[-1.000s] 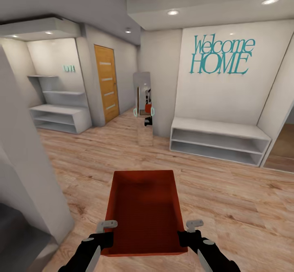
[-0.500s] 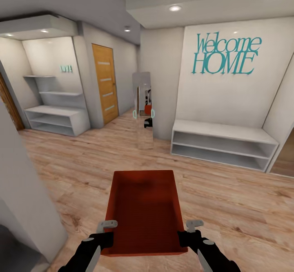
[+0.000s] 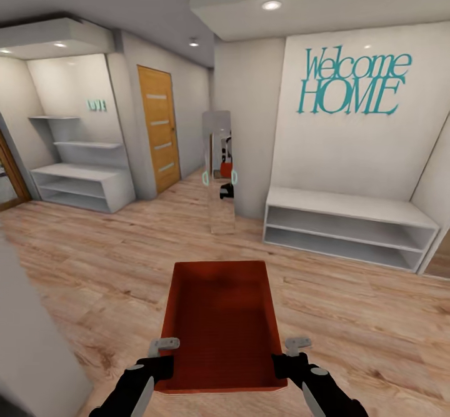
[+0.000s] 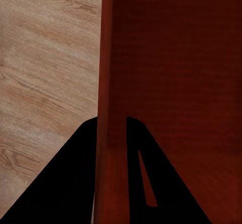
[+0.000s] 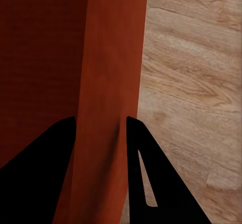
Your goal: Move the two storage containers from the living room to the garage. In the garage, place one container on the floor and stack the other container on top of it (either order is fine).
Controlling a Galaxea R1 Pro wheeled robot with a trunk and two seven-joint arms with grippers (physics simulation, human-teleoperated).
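While both grippers pinch its walls, one storage container point(image 3: 220, 323) sits low in the frame's centre.
Red-orange, open-topped, empty; left gripper point(image 3: 164, 349) and right gripper point(image 3: 294, 349) each clamp a side wall.

containers: 1 point(image 3: 220, 326)
grippers: 2, left point(image 3: 164, 356), right point(image 3: 292, 357)
doors: 2 point(image 3: 158, 127)
shelf units: 2 point(image 3: 350, 217) point(image 3: 81, 173)
mirrors: 1 point(image 3: 220, 154)
wall signs: 2 point(image 3: 353, 80) point(image 3: 95, 105)

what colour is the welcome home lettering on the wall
Teal lettering, clearest in the head view.
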